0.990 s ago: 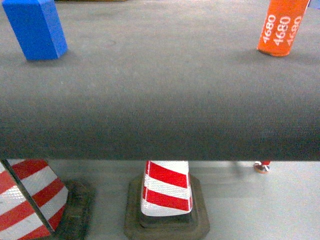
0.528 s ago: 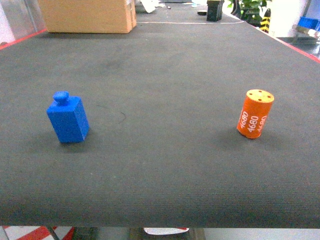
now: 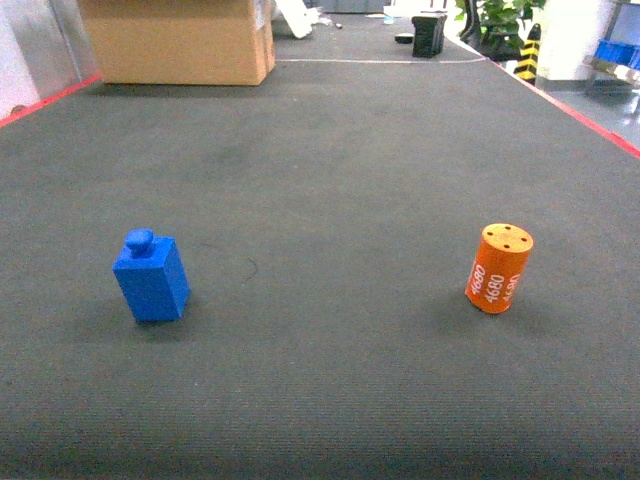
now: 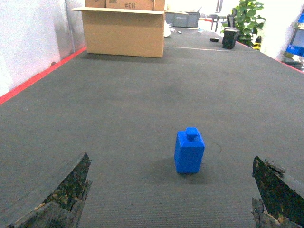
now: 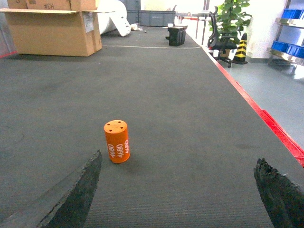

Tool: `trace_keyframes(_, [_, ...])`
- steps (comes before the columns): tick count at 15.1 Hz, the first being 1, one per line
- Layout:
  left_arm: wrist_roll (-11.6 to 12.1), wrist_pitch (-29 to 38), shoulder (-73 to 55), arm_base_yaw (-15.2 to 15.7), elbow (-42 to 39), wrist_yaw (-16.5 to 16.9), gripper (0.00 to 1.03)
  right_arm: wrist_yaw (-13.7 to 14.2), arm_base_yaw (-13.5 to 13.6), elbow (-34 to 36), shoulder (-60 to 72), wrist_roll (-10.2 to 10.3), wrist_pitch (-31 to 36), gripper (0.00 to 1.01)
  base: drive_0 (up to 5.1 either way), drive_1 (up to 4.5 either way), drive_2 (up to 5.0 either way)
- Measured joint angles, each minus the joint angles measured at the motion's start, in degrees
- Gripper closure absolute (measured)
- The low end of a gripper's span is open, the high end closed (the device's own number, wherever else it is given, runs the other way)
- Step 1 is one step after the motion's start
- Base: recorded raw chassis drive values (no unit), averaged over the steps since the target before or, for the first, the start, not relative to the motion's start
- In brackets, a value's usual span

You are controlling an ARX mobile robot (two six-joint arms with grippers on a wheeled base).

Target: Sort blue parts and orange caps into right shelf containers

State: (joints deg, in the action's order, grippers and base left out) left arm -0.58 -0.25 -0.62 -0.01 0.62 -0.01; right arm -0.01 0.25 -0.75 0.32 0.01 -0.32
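Observation:
A blue part [image 3: 152, 278], a small block with a knob on top, stands upright on the left of the dark mat. An orange cap [image 3: 498, 268] marked 4680 stands upright on the right. In the left wrist view my left gripper [image 4: 170, 161] is open, and the blue part [image 4: 189, 151] stands a little ahead of it, between the two fingers' lines. My right gripper [image 5: 178, 156] is open too; the orange cap [image 5: 117, 141] stands ahead, near its left finger. Blue right shelf containers [image 5: 287, 47] sit on a rack far off to the right. Neither gripper shows in the head view.
A large cardboard box [image 3: 175, 40] stands at the far left of the table and a black object [image 3: 428, 35] at the far end. Red tape [image 3: 590, 110] marks the table's right edge. Beyond it are floor, a plant and a striped cone [image 5: 241, 47].
The head view has swung upward: the table's front edge and the striped cones below it have left the frame. Both objects now show whole, lower in view. Neither has shifted on the mat.

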Motion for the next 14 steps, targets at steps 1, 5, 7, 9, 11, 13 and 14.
trace_keyframes(1, [0.00, 0.00, 0.00, 0.00, 0.00, 0.00, 0.05, 0.00, 0.00, 0.00, 0.00, 0.00, 0.07, 0.03, 0.0, 0.00, 0.0])
trace_keyframes(5, [0.00, 0.02, 0.00, 0.00, 0.00, 0.00, 0.05, 0.00, 0.00, 0.00, 0.00, 0.00, 0.04, 0.03, 0.0, 0.00, 0.0])
trace_keyframes(7, [0.00, 0.02, 0.00, 0.00, 0.00, 0.00, 0.05, 0.00, 0.00, 0.00, 0.00, 0.00, 0.04, 0.03, 0.0, 0.00, 0.0])
trace_keyframes(9, [0.00, 0.02, 0.00, 0.00, 0.00, 0.00, 0.05, 0.00, 0.00, 0.00, 0.00, 0.00, 0.04, 0.03, 0.0, 0.00, 0.0])
trace_keyframes(11, [0.00, 0.02, 0.00, 0.00, 0.00, 0.00, 0.05, 0.00, 0.00, 0.00, 0.00, 0.00, 0.04, 0.03, 0.0, 0.00, 0.0])
trace_keyframes(13, [0.00, 0.02, 0.00, 0.00, 0.00, 0.00, 0.05, 0.00, 0.00, 0.00, 0.00, 0.00, 0.04, 0.03, 0.0, 0.00, 0.0])
trace_keyframes(14, [0.00, 0.02, 0.00, 0.00, 0.00, 0.00, 0.05, 0.00, 0.00, 0.00, 0.00, 0.00, 0.04, 0.03, 0.0, 0.00, 0.0])
